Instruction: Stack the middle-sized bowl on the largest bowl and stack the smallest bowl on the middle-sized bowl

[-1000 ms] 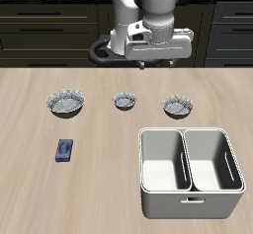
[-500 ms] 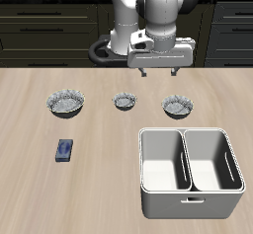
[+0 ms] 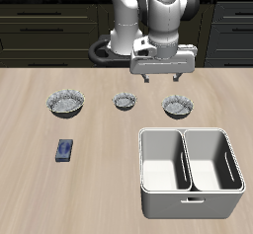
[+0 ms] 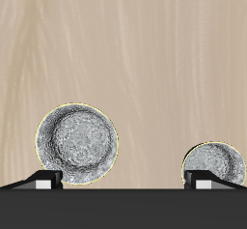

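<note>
Bowls in a row mid-table: largest bowl (image 3: pixel 65 103), smallest bowl (image 3: pixel 124 102), middle-sized bowl (image 3: pixel 178 105) (image 4: pixel 77 144), all apart. My gripper (image 3: pixel 162 77) hangs above, between the smallest and middle-sized, jaws spread, empty. Wrist shows a second bowl, probably the smallest (image 4: pixel 213 162).

arm: white, reaching forward from its base, wrist pointing straight down | gripper (image 3: pixel 163 80): hanging in the air above the table, touching nothing | jaws: spread wide apart, nothing between them | fingers (image 3: pixel 147 80): dark, pointing down, both tips visible in the wrist view
</note>
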You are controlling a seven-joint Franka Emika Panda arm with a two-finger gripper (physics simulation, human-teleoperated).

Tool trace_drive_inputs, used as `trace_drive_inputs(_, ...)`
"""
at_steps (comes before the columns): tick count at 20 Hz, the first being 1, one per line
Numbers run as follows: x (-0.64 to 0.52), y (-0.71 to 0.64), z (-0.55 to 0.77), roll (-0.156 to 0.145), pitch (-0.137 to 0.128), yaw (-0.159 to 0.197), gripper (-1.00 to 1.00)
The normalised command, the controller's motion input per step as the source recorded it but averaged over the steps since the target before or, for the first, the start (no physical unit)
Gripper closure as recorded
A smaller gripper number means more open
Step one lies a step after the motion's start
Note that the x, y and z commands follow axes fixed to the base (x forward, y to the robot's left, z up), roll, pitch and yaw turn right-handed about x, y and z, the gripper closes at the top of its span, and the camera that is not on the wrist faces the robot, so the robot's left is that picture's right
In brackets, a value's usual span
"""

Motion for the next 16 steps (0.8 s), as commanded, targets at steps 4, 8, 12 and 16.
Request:
trace_drive_inputs(4,0.01,0.08,-0.27,0.004,0.016,0.023,-1.0)
trace_drive_inputs(8,0.02,0.01,-0.32,-0.002,0.034,-0.007,-1.0)
trace_drive_inputs(12,0.01,0.0,-0.2,-0.001,0.029,-0.005,-1.0)
trace_drive_inputs(16,0.0,-0.02,-0.29,-0.011,0.026,-0.009,-1.0)
